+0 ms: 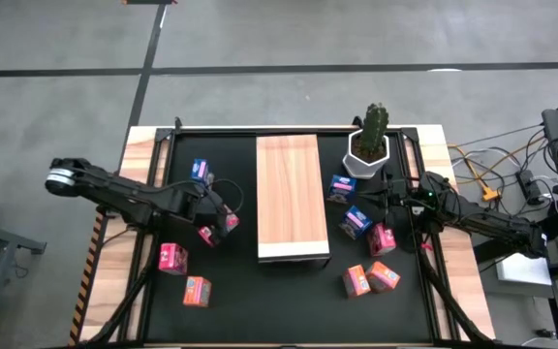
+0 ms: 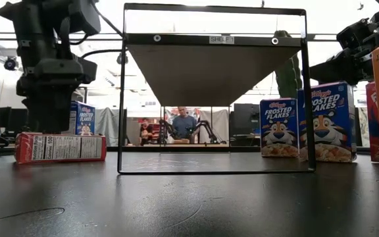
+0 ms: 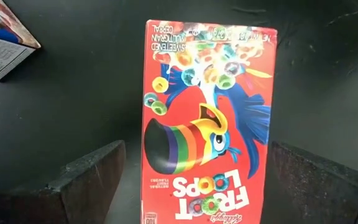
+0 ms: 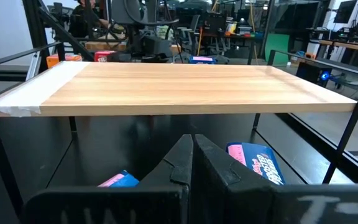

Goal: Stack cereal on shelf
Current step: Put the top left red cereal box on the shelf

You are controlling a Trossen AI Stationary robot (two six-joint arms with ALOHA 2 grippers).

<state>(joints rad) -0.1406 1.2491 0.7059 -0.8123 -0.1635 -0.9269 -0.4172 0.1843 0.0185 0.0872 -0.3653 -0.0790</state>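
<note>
A pink-red Froot Loops cereal box (image 3: 207, 118) lies flat, front up, on the black mat. My left gripper (image 3: 197, 180) hangs open over it, pointing steeply down, with one finger (image 3: 86, 180) on each long side of the box and apart from it. The low view shows the same box (image 2: 60, 147) under that gripper (image 2: 45, 112). My right gripper (image 4: 192, 152) is shut and level, holding nothing, beside the shelf (image 1: 292, 197). The shelf, a light wood board, stands on a black wire frame (image 2: 212, 92). More cereal boxes lie and stand on both sides of it.
A blue box (image 1: 201, 172) and two pink-red ones (image 1: 172, 257) (image 1: 197, 290) lie left of the shelf. Right of it are blue (image 1: 356, 221), pink-red (image 1: 383, 238) and orange (image 1: 384, 276) boxes and a potted cactus (image 1: 371, 141). People sit in the room beyond (image 2: 184, 125).
</note>
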